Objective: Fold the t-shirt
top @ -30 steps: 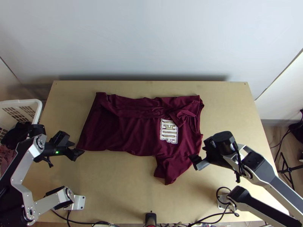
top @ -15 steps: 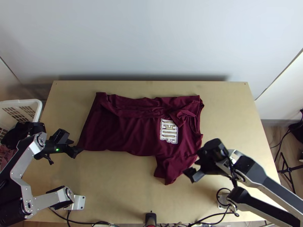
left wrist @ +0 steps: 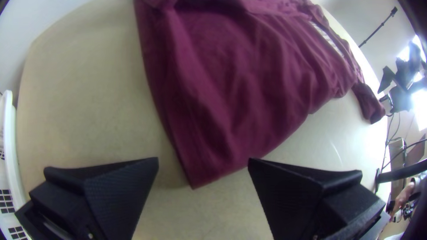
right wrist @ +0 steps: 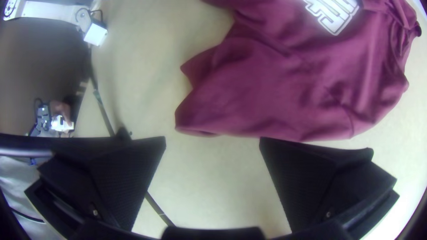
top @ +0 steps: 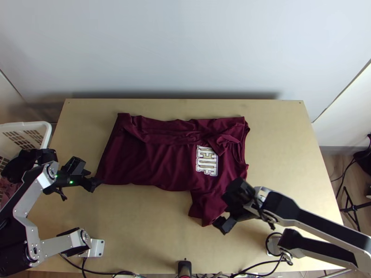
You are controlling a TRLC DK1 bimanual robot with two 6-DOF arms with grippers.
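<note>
The t-shirt [top: 153, 162] is laid across the table [top: 139, 222], its far side folded inward. The left gripper [top: 92, 179] is positioned at the near left corner [top: 105, 178], the right gripper [top: 220, 213] at the near sleeve [top: 204, 206]; both are opened wide, nothing gripped.

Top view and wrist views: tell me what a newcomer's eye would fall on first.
Probably the maroon t-shirt, spread across the middle of the table, its far side folded in. Then the white lettering on its front, and the open right hand by the near sleeve.
</note>
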